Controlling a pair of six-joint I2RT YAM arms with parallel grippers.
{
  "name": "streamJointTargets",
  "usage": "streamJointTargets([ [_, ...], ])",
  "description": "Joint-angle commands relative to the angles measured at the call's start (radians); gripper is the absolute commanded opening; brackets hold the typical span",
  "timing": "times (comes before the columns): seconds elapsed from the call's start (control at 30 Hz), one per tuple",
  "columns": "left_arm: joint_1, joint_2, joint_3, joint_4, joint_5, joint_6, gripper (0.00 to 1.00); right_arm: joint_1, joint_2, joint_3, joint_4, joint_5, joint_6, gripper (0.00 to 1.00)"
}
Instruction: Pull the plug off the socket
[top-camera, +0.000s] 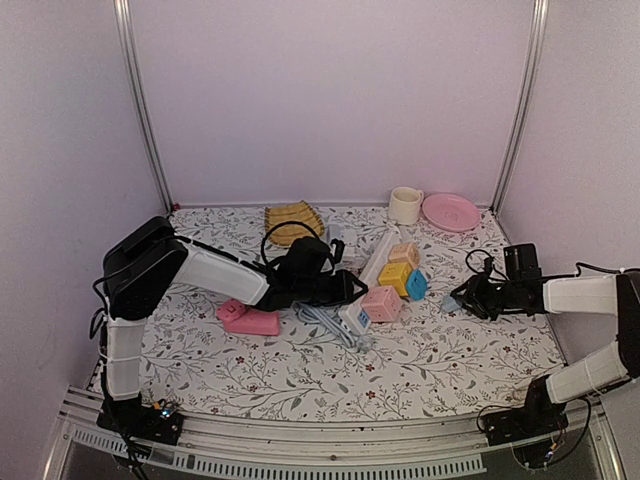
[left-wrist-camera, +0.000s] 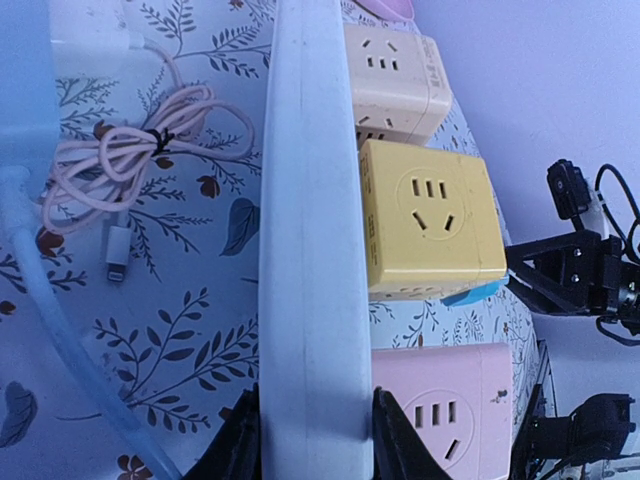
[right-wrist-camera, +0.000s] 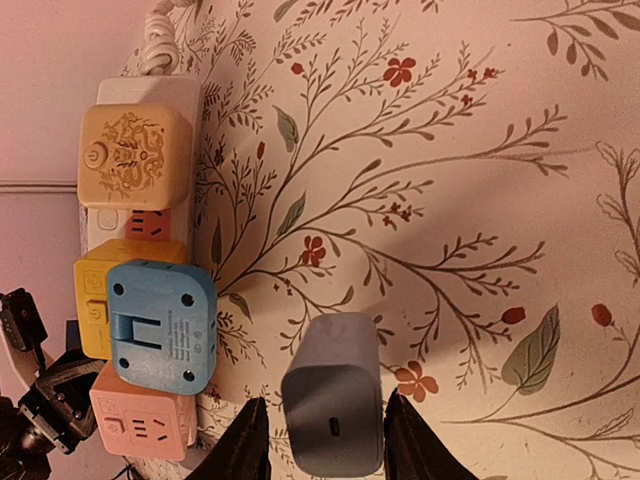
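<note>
The socket (top-camera: 372, 268), a long white strip carrying cream, yellow and pink cube outlets, lies mid-table. My left gripper (left-wrist-camera: 315, 445) is shut on the strip's white body (left-wrist-camera: 310, 250), one finger on each side of it, beside the pink cube (left-wrist-camera: 450, 420). The plug (right-wrist-camera: 333, 405), a small grey-blue charger block with a port facing the camera, rests on the floral cloth, apart from the socket. My right gripper (right-wrist-camera: 328, 445) straddles it, open, with a narrow gap showing on both sides. From above, the plug (top-camera: 451, 301) shows at the right gripper's (top-camera: 463, 299) tips.
A blue cube adapter (right-wrist-camera: 160, 325) sits against the yellow cube. A cream mug (top-camera: 405, 205) and pink plate (top-camera: 450, 211) stand at the back right, a yellow object (top-camera: 292, 222) at the back. A pink item (top-camera: 250, 320), a grey-blue strip (top-camera: 325, 322) and a coiled cable (left-wrist-camera: 130, 150) lie near the left arm.
</note>
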Motion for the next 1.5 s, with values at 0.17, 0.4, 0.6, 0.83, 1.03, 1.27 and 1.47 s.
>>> streamJointTargets([
  [0.17,-0.011,0.069,-0.075,-0.173,-0.016,0.075,0.0,-0.082,0.051,-0.014,0.053,-0.017,-0.093,0.6],
  [0.4,-0.011,0.071,-0.084,-0.172,-0.014,0.076,0.0,-0.082,-0.019,-0.019,0.035,-0.026,-0.098,0.84],
  [0.6,-0.011,0.075,-0.082,-0.172,-0.017,0.077,0.0,-0.022,-0.08,-0.019,0.063,-0.056,-0.064,0.93],
  [0.83,-0.009,0.079,-0.087,-0.176,-0.022,0.075,0.0,0.103,-0.06,-0.008,0.186,-0.065,0.021,0.97],
  [1.03,-0.009,0.08,-0.084,-0.183,-0.02,0.073,0.0,0.142,0.073,-0.004,0.335,-0.111,0.081,0.98],
  [1.27,-0.009,0.08,-0.069,-0.201,-0.019,0.076,0.0,0.148,0.246,-0.015,0.598,-0.196,0.149,0.98],
  [1.47,-0.007,0.088,-0.055,-0.206,-0.012,0.076,0.0,0.147,0.344,-0.03,0.853,-0.239,0.262,0.98],
])
